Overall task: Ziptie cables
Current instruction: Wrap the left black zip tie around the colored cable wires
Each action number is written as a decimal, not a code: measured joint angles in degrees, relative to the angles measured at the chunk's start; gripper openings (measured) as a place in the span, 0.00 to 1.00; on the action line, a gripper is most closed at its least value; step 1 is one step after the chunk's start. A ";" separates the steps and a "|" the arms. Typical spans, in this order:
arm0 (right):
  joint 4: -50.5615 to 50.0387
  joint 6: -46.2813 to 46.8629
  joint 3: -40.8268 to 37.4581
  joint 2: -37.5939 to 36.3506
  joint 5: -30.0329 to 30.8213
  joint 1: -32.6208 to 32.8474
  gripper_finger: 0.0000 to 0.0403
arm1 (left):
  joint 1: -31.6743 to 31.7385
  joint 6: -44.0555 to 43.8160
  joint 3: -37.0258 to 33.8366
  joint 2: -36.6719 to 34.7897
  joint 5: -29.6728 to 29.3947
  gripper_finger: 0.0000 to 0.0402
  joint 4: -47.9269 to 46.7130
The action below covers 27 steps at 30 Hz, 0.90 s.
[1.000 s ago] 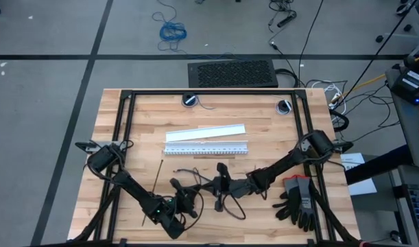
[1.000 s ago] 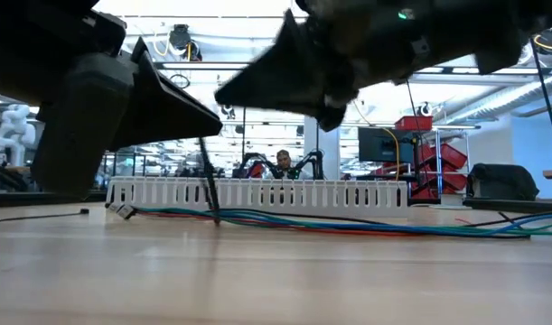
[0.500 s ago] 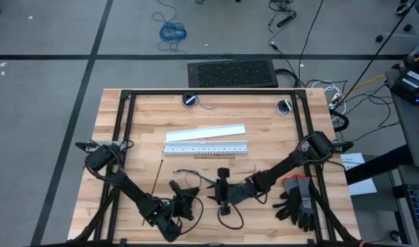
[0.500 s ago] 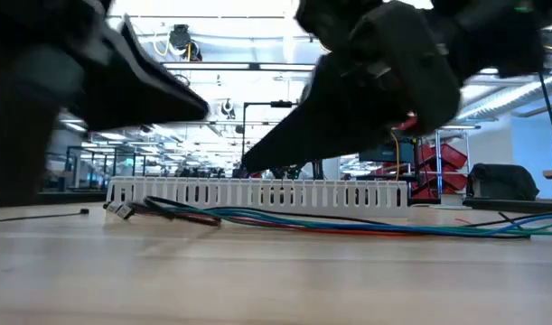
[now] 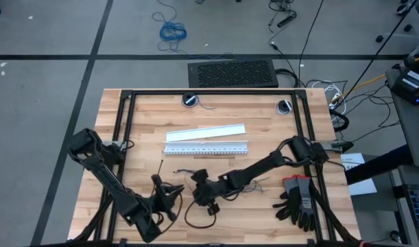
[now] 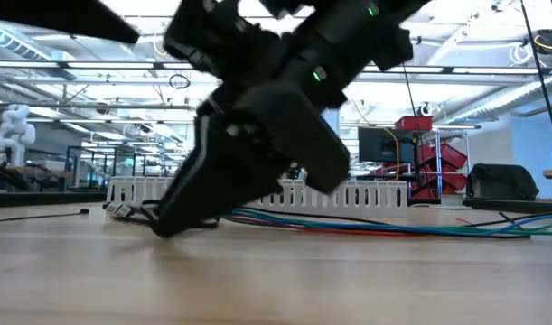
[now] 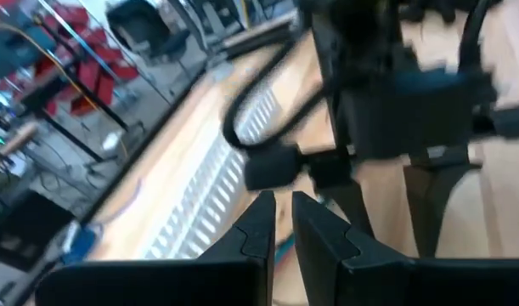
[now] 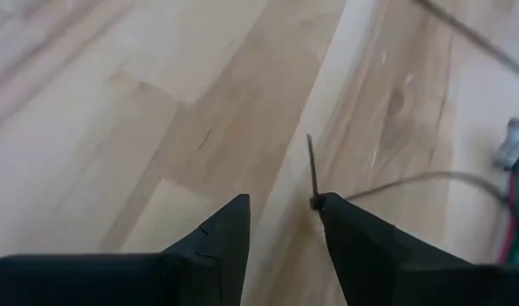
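Note:
The cables [image 6: 393,224], thin blue, green and red wires, lie along the table in front of the white slotted strip [image 5: 206,148]; their left ends [image 5: 184,171] show beside my right gripper. One ziptie [image 5: 160,169] lies flat on the wood to the left, also low in the low view as the ziptie [image 6: 41,216]. My right gripper [image 5: 197,186] stands open, tipped down, its fingertips low over the table by the cable ends. My left gripper [image 5: 169,194] hovers just left of it, shut, with nothing visible between its fingers [image 7: 267,212]. My right gripper has a thin black strip's end [image 8: 311,166] standing right against one fingertip [image 8: 327,212]; whether the two touch I cannot tell. Nothing lies between its fingers.
A flat white strip [image 5: 206,132] lies behind the slotted one. Black gloves [image 5: 298,199] sit at the near right corner. A thin black loop [image 5: 209,218] of cable hangs from the right gripper. The black frame [image 5: 127,116] rims the table.
My right gripper has gone toward the table's left edge along the cables and tipped its fingers down toward the cable ends. My left gripper has risen and drawn toward the left. A thin black strip that stood upright by the cable ends has dropped to the table.

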 joint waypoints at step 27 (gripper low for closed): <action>2.92 -7.16 2.09 -0.73 -6.98 -3.45 0.34 | -0.51 -7.81 -0.07 0.77 5.21 0.11 -7.06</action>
